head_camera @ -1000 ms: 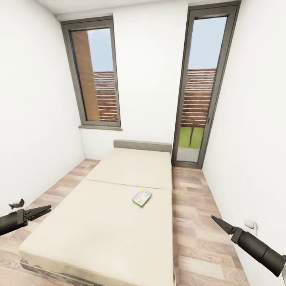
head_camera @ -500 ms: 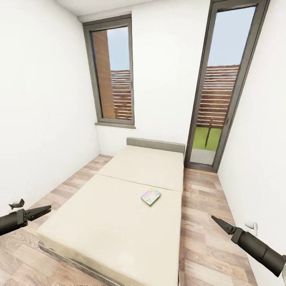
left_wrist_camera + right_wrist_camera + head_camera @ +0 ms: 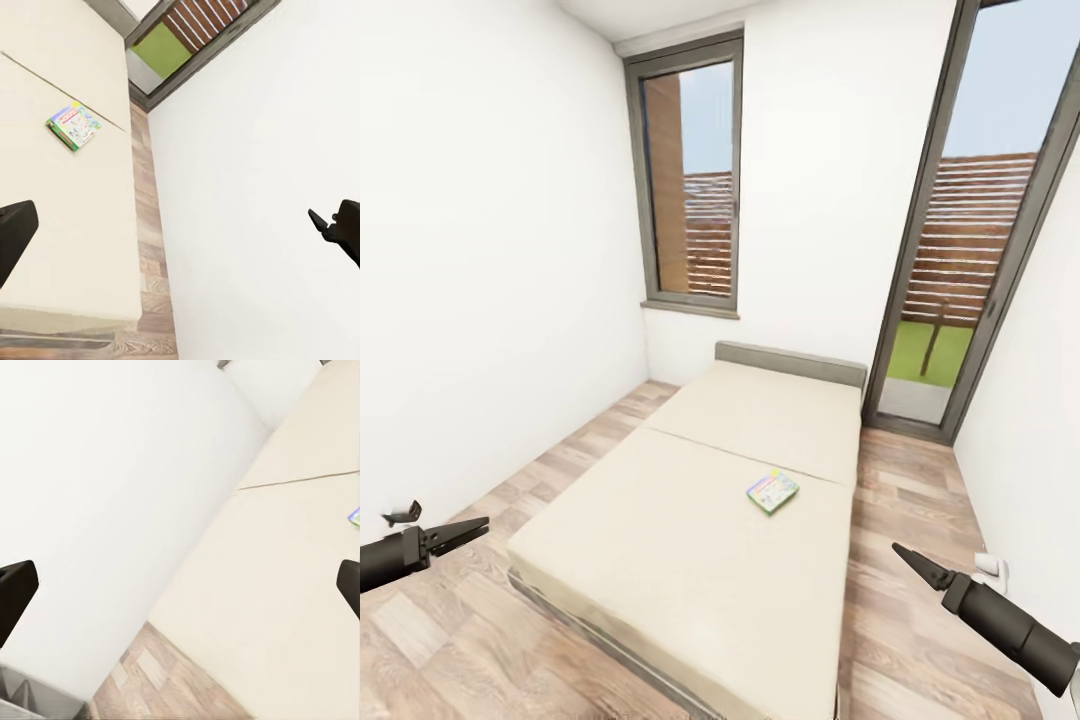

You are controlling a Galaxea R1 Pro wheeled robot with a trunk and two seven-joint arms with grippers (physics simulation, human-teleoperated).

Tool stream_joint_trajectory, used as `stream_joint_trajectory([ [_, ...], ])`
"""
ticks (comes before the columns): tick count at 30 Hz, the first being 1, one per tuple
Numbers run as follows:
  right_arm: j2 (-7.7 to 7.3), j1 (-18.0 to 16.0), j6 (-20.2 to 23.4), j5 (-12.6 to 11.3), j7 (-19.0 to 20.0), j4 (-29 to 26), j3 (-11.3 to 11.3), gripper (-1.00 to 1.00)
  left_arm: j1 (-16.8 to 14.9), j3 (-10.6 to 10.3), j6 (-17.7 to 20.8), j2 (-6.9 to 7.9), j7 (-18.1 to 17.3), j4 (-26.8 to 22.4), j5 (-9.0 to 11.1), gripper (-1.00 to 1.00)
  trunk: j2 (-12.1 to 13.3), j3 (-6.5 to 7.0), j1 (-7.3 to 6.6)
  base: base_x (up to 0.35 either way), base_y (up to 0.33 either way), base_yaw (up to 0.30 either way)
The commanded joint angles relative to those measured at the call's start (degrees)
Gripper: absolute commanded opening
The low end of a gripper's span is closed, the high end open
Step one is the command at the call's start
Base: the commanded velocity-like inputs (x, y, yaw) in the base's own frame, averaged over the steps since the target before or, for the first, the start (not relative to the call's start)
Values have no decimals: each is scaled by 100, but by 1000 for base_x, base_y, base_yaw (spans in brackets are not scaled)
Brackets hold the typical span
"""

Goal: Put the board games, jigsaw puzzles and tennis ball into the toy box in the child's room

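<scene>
A single board game [image 3: 773, 491] lies flat on the bed [image 3: 690, 540], just short of the mattress seam and towards the side nearer the glass door, square to nothing in particular. It is a thin pale box with a green edge and bright printing on top (the lettering is too small to read). It will likely be light and stiff, best pinched across an edge. The left end effector [image 3: 470, 528] and right end effector [image 3: 908, 558] both hang empty with fingers apart, well short of it.

no text is readable; the board game [image 3: 773, 491] lid print (colourful) is blurred.
</scene>
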Motion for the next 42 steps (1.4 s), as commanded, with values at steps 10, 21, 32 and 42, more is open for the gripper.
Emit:
stream_joint_trajectory([
  [10, -18, -4, 45, -23, 4, -1, -6, 100, -7, 4, 64, 0, -26, 1, -8, 100, -14, -61, 2, -62, 0, 261],
  [21, -1, -4, 45, -21, 0, -1, -1, 100, -7, 9, 63, 0, -26, 1, -4, 100, -14, -116, 2, -6, 0, 259],
  [32, 9, -4, 45, -23, 0, -1, 3, 100, -7, 7, 59, 5, -26, 1, 0, 100, -14, -174, 2, -1, 0, 250],
  [42, 15, -4, 45, -23, 2, 2, 3, 100, -7, 9, 61, 5, -26, 1, 1, 100, -14, -227, 2, 0, 0, 245],
])
